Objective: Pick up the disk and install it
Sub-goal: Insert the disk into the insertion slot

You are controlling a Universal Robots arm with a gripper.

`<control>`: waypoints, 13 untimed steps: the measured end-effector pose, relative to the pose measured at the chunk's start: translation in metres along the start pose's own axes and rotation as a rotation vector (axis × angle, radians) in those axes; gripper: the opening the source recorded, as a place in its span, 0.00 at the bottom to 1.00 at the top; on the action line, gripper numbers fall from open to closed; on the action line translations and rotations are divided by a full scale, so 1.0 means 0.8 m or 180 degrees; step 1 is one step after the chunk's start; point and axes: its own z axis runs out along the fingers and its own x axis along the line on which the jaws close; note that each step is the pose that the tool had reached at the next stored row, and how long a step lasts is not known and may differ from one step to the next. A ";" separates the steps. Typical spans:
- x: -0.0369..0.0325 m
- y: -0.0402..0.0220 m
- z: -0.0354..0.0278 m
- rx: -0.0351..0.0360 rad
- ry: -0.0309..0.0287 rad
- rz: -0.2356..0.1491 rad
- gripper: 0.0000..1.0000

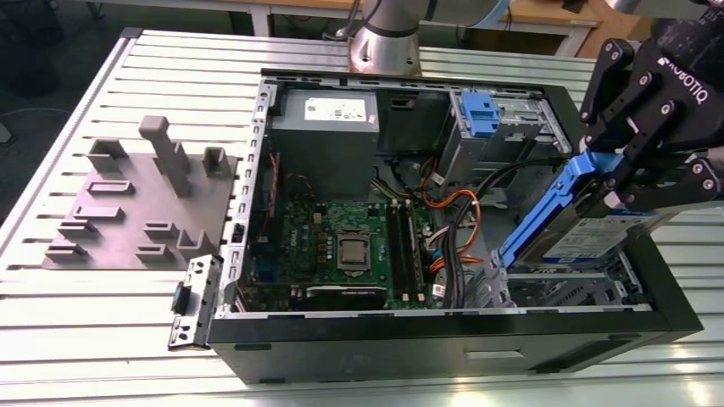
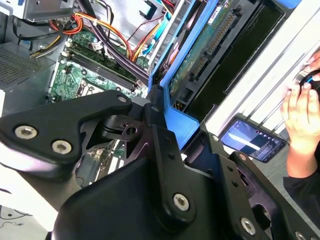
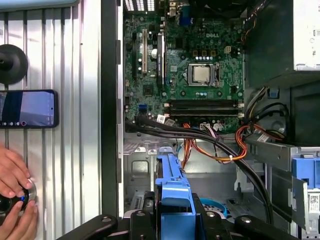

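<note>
Gripper (image 2: 165,150): black fingers clamped on the blue frame of the disk (image 1: 594,229). Disk: held tilted above the drive bay (image 1: 565,288) at the exterior view's right, near corner of the open computer case (image 1: 453,335). Judgement: level it, align with the bay rails, keep clear of the orange cables (image 3: 220,150).

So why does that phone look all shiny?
In both wrist views the flat black phone lying on the ribbed white table has a lit, glaring screen. In the exterior view, the gripper holding the blue-framed silver disk looks dark.
</note>
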 end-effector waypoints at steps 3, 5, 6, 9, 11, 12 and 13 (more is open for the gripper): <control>0.0009 -0.0009 0.0026 0.0000 0.0000 0.0000 0.36; 0.0013 -0.0014 0.0038 0.0000 0.0000 0.0000 0.36; 0.0014 -0.0016 0.0042 0.0000 0.0001 0.0000 0.36; 0.0015 -0.0019 0.0053 0.0000 0.0000 0.0000 0.36; 0.0015 -0.0019 0.0058 0.0000 0.0000 0.0000 0.36; 0.0015 -0.0019 0.0058 0.0000 0.0000 0.0000 0.36; 0.0015 -0.0019 0.0058 0.0000 0.0000 0.0000 0.36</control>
